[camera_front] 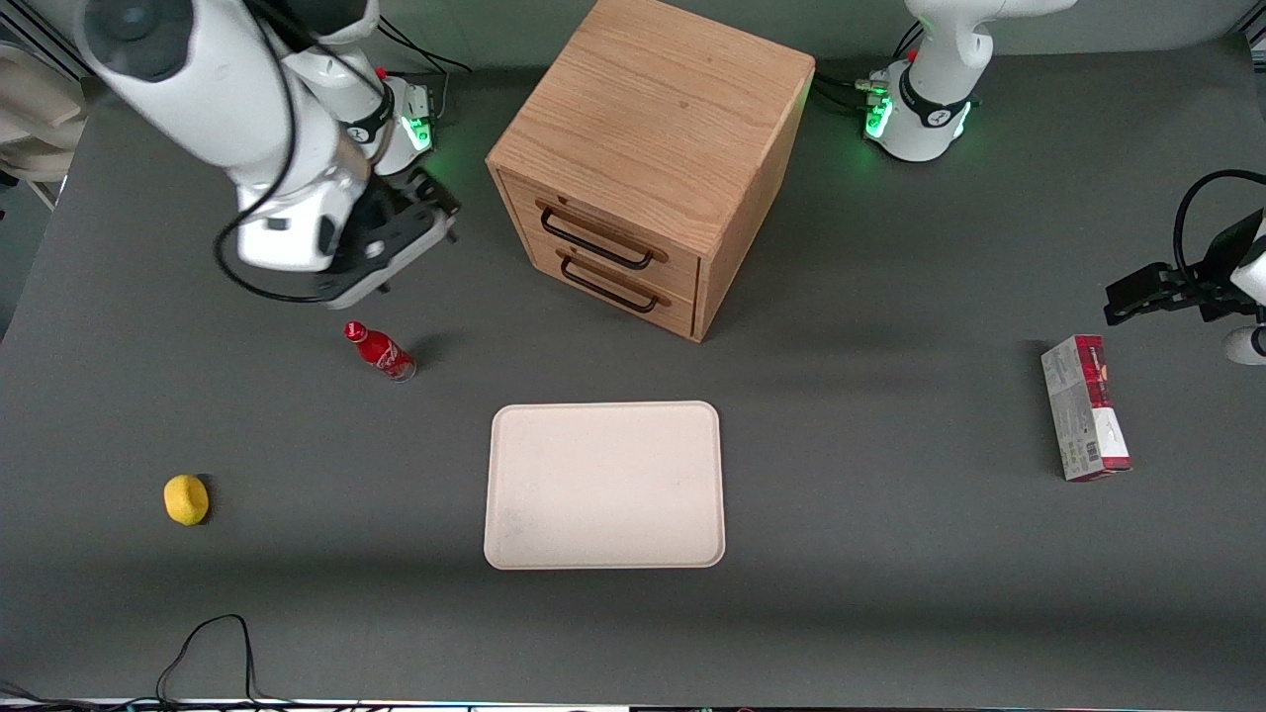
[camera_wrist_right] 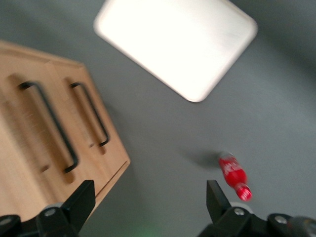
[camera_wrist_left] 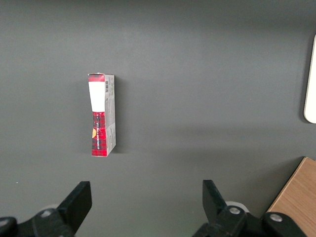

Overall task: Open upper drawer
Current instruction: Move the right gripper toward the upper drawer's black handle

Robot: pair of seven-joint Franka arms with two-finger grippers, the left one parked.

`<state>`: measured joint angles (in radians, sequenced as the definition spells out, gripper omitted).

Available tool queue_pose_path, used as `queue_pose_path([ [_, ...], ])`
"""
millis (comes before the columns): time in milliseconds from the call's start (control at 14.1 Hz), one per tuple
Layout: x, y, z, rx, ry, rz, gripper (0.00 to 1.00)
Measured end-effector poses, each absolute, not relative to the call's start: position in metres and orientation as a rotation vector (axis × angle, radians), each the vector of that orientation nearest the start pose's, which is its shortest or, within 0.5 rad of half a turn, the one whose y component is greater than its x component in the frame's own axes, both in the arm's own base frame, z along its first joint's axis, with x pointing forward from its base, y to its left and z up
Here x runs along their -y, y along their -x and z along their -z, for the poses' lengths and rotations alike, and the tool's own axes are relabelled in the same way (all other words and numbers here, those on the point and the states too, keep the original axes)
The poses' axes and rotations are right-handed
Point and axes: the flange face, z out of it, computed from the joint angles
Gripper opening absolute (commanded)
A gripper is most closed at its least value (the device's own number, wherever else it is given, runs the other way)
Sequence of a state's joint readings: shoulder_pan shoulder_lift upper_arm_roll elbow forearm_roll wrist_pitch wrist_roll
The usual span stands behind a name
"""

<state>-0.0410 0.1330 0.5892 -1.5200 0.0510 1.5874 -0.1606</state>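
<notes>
The oak cabinet (camera_front: 658,109) stands on the table, farther from the front camera than the tray. The upper drawer (camera_front: 584,216) is shut, with its black wire handle (camera_front: 596,238) across the front. The lower drawer (camera_front: 618,297) beneath it is shut too. My right gripper (camera_front: 435,213) is open and empty. It hangs above the table beside the cabinet, toward the working arm's end, apart from both handles. In the right wrist view the gripper (camera_wrist_right: 148,202) faces the table, with the upper drawer's handle (camera_wrist_right: 49,123) and the lower drawer's handle (camera_wrist_right: 91,113) in sight.
A red bottle (camera_front: 380,351) lies on the table near the gripper and also shows in the right wrist view (camera_wrist_right: 234,175). A beige tray (camera_front: 604,485) sits in front of the cabinet. A yellow lemon (camera_front: 186,498) and a red-grey box (camera_front: 1084,407) lie toward the two table ends.
</notes>
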Motion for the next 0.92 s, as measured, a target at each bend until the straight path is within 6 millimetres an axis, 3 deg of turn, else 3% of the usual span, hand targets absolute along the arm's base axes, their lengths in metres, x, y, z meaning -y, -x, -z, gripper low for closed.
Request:
queue_pose_path([
  [212,-0.346,-0.484,-0.573,1.225,2.711,-0.159,1.00],
  [354,-0.366,-0.474,-0.564,1.243,2.595,-0.216,1.00],
  [636,-0.366,-0.486,-0.534,1.330,2.449,-0.289,1.00],
  [919,-0.367,-0.507,-0.469,1.316,2.369,-0.374,1.00],
])
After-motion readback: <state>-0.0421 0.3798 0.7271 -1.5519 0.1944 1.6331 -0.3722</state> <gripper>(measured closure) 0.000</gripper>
